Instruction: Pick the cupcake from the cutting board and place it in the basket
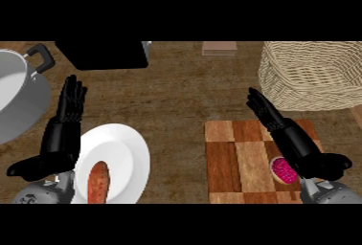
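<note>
Right hand [297, 143] lower right over cutting board [237, 162], fingers straight, holding nothing; cupcake [283, 170] just beside palm. Basket [314, 74] upper right. Left hand [62, 131] open, lower left beside plate [124, 153].

1. Left hand [62, 125]: matte black, with long segmented fingers and a short, thick thumb.
2. Right hand [291, 139]: the same black build, with slim jointed fingers and a rounded thumb.
3. Left forearm [44, 192]: grey rounded casing with faint dark markings.
4. Right forearm [329, 192]: matching grey casing, joined to the black wrist.
</note>
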`<action>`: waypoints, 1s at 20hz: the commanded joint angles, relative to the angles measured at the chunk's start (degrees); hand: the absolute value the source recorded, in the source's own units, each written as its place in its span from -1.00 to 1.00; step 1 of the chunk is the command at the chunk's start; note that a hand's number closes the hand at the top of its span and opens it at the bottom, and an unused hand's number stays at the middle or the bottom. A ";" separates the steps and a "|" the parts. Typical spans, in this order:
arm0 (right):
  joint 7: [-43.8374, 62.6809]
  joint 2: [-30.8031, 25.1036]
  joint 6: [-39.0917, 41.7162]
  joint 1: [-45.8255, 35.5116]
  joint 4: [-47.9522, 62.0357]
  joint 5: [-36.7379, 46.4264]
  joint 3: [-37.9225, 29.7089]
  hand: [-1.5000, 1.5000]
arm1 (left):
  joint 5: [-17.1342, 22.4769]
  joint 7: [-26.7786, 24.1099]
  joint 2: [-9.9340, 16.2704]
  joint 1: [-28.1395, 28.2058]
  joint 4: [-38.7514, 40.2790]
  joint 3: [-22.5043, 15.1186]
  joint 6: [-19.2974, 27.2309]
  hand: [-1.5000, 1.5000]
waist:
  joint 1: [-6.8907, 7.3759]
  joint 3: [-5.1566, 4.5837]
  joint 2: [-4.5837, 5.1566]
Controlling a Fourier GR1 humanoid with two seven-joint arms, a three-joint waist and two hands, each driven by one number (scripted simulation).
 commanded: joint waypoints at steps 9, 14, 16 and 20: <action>-12.23 -0.42 28.53 -0.44 -6.32 -13.44 9.28 1.00 | 7.18 17.59 2.77 12.71 16.06 -3.27 -8.21 0.00 | 3.04 0.34 0.51; -17.36 -5.85 22.66 10.10 -15.18 6.23 10.74 -1.00 | 8.04 18.43 3.15 12.25 17.93 -1.91 -10.29 0.00 | 1.31 0.15 -0.24; -11.57 -6.23 17.63 8.58 -19.21 11.90 11.16 -1.00 | 8.96 18.23 4.58 14.43 17.23 -1.59 -12.08 0.00 | 1.24 0.05 -0.47; -9.63 -16.30 15.41 1.67 -20.23 21.04 -2.16 -1.00 | 9.18 18.98 4.38 13.70 16.18 -0.78 -10.79 0.00 | 0.33 0.00 -0.67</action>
